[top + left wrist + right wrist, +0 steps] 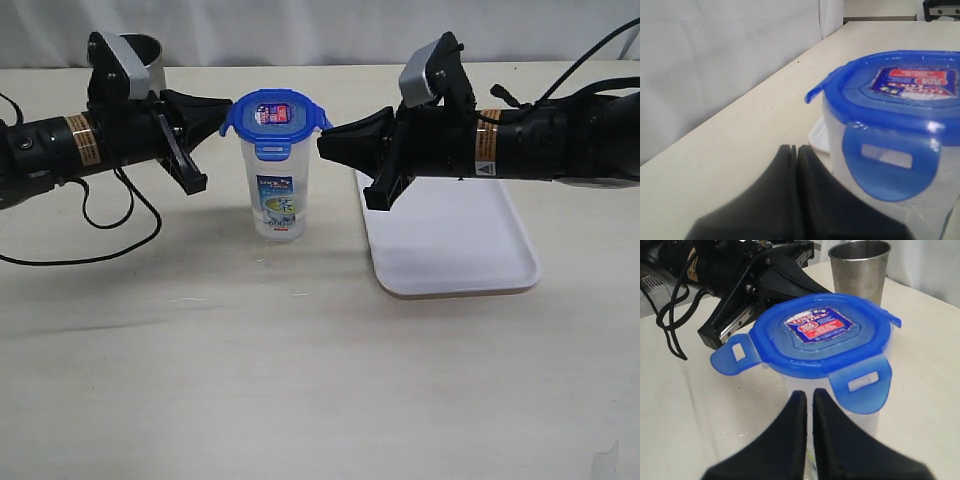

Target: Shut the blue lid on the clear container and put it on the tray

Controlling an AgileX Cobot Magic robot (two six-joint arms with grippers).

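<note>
While the clear container [275, 195] stands beside the tray [455, 255], blue lid [275, 112] on top, the left gripper [224, 110] and right gripper [326, 145] flank its rim, jaws pressed together, holding nothing.

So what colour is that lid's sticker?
The sticker is red, white and blue; the right wrist view shows it best.

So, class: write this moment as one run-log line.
blue lid: on clear container | clear container: beside tray | left gripper: shut, empty | right gripper: shut, empty
</note>
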